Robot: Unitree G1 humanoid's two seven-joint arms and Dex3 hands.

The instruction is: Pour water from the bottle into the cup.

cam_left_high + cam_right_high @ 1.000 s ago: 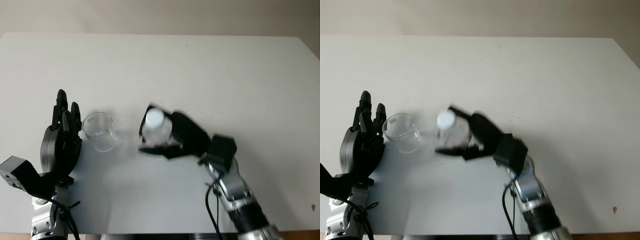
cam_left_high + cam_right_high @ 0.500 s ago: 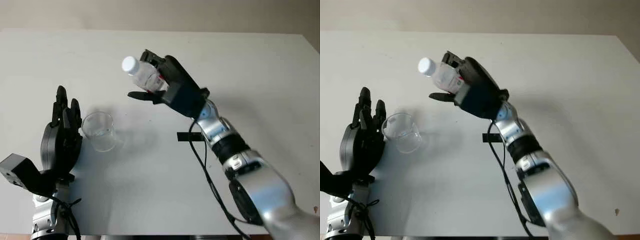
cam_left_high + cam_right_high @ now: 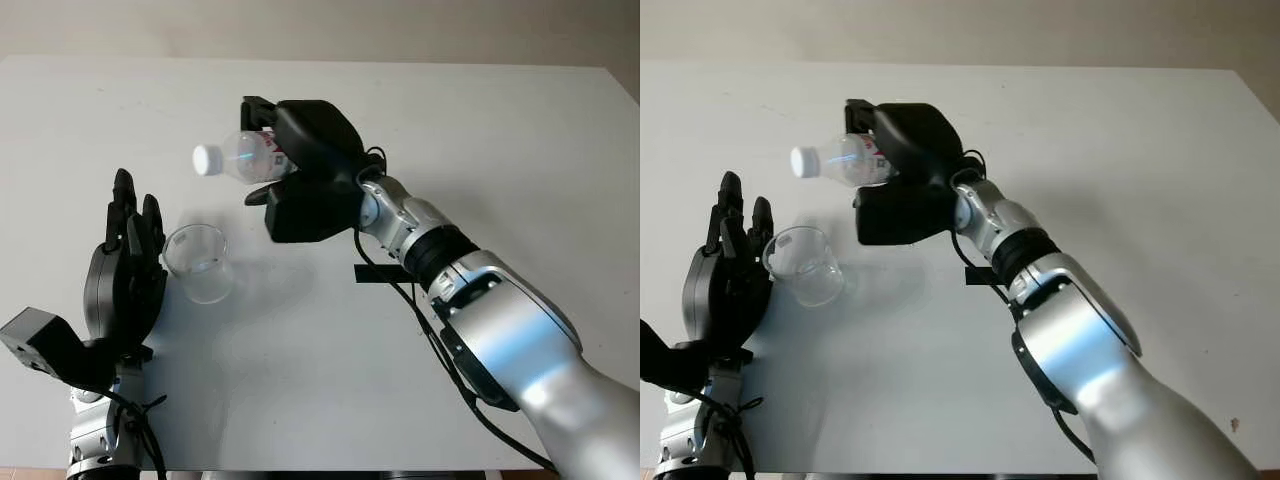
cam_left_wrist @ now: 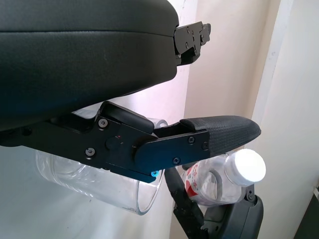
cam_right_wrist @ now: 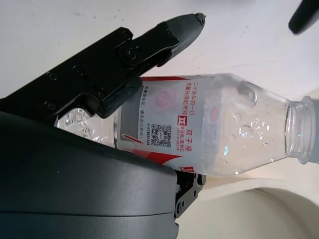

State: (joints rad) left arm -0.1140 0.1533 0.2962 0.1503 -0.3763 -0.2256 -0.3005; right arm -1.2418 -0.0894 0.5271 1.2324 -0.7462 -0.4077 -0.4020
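- The bottle has swung from a steep tilt half a second ago to nearly level, and it has moved toward the robot's left; its white cap now points that way, above and slightly behind the cup.
- A second ago the bottle was low over the bench; it is now held well clear of it.
- I judge this to be the approach to the pour: the neck is almost lined up with the cup but not yet over its mouth, and no water is flowing.
- The white cap looks to be still on the neck, which would block any pour.
- The right hand is clamped around the bottle's labelled body, fingers over the top and thumb beneath; the right wrist view shows a finger pressed against the label.
- The left hand is open, upright just beside the cup on the robot's left, holding nothing; it has not shifted over the last second.
- The cup stands upright on the bench, clear and seemingly empty.
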